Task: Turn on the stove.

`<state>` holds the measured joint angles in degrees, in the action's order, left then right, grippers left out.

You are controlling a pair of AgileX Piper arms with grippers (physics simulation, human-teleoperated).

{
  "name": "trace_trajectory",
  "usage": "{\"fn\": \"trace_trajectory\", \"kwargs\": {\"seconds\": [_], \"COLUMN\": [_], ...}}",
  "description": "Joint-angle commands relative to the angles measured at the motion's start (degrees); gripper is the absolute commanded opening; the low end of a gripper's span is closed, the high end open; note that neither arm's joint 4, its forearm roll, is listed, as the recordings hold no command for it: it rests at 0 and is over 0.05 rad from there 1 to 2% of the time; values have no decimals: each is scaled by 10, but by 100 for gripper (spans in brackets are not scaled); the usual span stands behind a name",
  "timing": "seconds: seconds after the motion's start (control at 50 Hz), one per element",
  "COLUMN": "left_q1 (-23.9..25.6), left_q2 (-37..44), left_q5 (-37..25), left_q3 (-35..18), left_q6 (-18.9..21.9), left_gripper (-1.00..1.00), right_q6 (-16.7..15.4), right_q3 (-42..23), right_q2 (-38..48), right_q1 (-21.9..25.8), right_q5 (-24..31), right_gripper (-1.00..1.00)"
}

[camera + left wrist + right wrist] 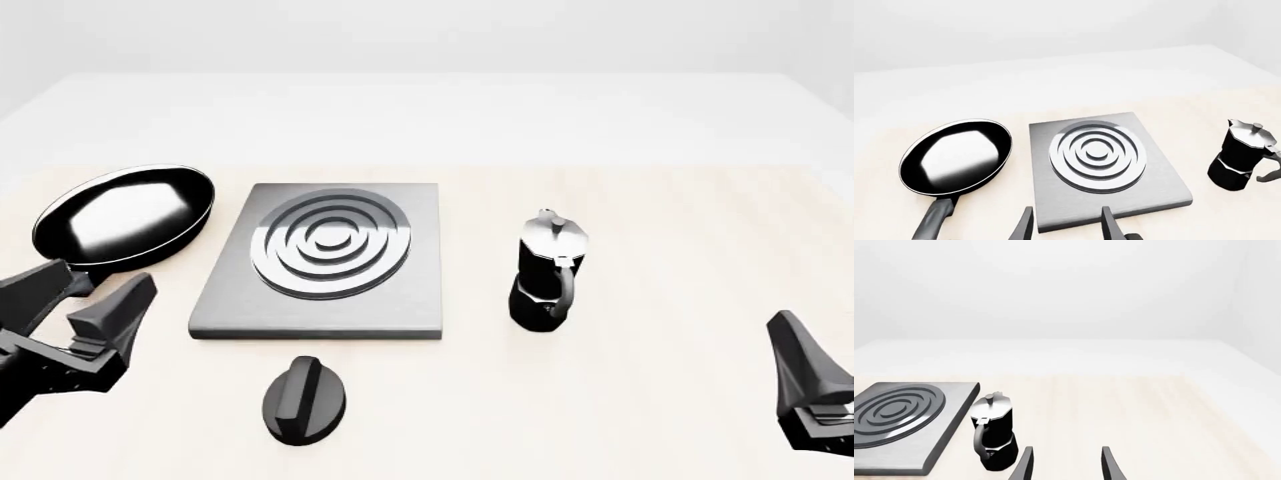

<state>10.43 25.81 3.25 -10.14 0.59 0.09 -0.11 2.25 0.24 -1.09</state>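
At centre lay the stove (334, 262), its knob (306, 398) at 6 o'clock, ridge running 12-to-6; pan (123, 215) at 9, moka pot (549, 270) at 3. Both hands gaped wide: left hand (80, 305), right hand (1066, 465).

The grey stove (327, 262) is lying flat on the bench (667, 230), its black knob (306, 399) sitting just near of it. A frying pan (123, 215) is resting left, a moka pot (547, 270) standing right. Both pincers, left (83, 305) and right (807, 385), are hovering at the near edges.
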Motion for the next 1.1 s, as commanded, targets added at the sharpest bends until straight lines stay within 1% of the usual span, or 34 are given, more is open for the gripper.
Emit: {"fn": "trace_trajectory", "kwargs": {"seconds": [0.02, 0.04, 0.1, 0.12, 0.14, 0.16, 0.18, 0.2, 0.22, 0.24, 0.28, 0.32, 0.38, 0.44, 0.48, 0.5, 0.52, 0.54, 0.56, 0.58, 0.6, 0.62, 0.64, 0.66, 0.68, 0.7, 0.76, 0.86, 0.9, 1.0, 1.1], "left_q1": [59, 80, 92, 110, 113, 124, 128, 128, 130, 132, 141, 148, 152, 160, 162, 170, 169, 172, 178, 176, 184, 183, 179, 190, 196, 189, 196, 207, 208, 224, 226], "left_q2": [78, 90, 96, 106, 114, 121, 126, 126, 130, 121, 118, 123, 122, 128, 126, 133, 133, 138, 143, 143, 153, 160, 168, 193, 205, 203, 222, 245, 247, 278, 305], "left_q5": [-26, -36, -45, -50, -51, -54, -54, -53, -56, -65, -78, -85, -93, -95, -99, -97, -99, -97, -94, -93, -85, -77, -69, -54, -44, -39, -24, -8, -7, 17, 39], "left_q3": [-41, -48, -55, -59, -60, -62, -61, -61, -62, -66, -71, -74, -74, -72, -72, -69, -69, -68, -66, -65, -62, -58, -54, -46, -41, -38, -33, -32, -33, -35, -33], "left_q6": [-38, -47, -55, -82, -102, -100, -126, -126, -136, -114, -113, -121, -108, -119, -113, -129, -120, -128, -136, -127, -139, -139, -127, -146, -151, -135, -142, -156, -155, -182, -185], "left_gripper": [100, 100, 100, 100, 100, 100, 100, 100, 100, 100, 100, 100, 100, 100, 100, 100, 100, 100, 100, 100, 100, 100, 100, 100, 100, 100, 100, 100, 100, 100, 100], "right_q6": [-1, -1, 0, -1, -1, 0, 1, 1, 5, 6, 3, 6, 5, 4, 4, 5, 5, 5, 5, 6, 6, 7, 8, 9, 10, 11, 13, 17, 18, 22, 26], "right_q3": [0, 0, 0, 0, 0, 0, 0, 0, 0, 0, 0, 0, 0, 0, 0, 0, 0, 0, 0, 0, 0, 0, 0, 0, 0, 0, 0, 0, 0, 0, 0], "right_q2": [5, 8, 9, 12, 12, 13, 12, 12, 12, 11, 6, 7, 12, 11, 8, 6, 6, 4, 3, 3, 3, 4, 5, 3, 3, 1, -2, -4, -5, -6, -3], "right_q1": [2, 3, 3, 4, 4, 5, 5, 5, 7, 5, 6, 6, 6, 6, 6, 6, 6, 6, 6, 6, 6, 6, 7, 7, 8, 8, 8, 9, 9, 10, 11], "right_q5": [-3, -5, -6, -8, -8, -9, -8, -8, -8, -7, -4, -5, -8, -7, -5, -4, -3, -2, -1, -1, -1, -2, -3, -2, -1, 0, 2, 3, 4, 5, 3], "right_gripper": [100, 100, 100, 100, 100, 100, 100, 100, 100, 100, 100, 100, 100, 100, 100, 100, 100, 100, 100, 100, 100, 100, 100, 100, 100, 100, 100, 100, 100, 100, 100]}}
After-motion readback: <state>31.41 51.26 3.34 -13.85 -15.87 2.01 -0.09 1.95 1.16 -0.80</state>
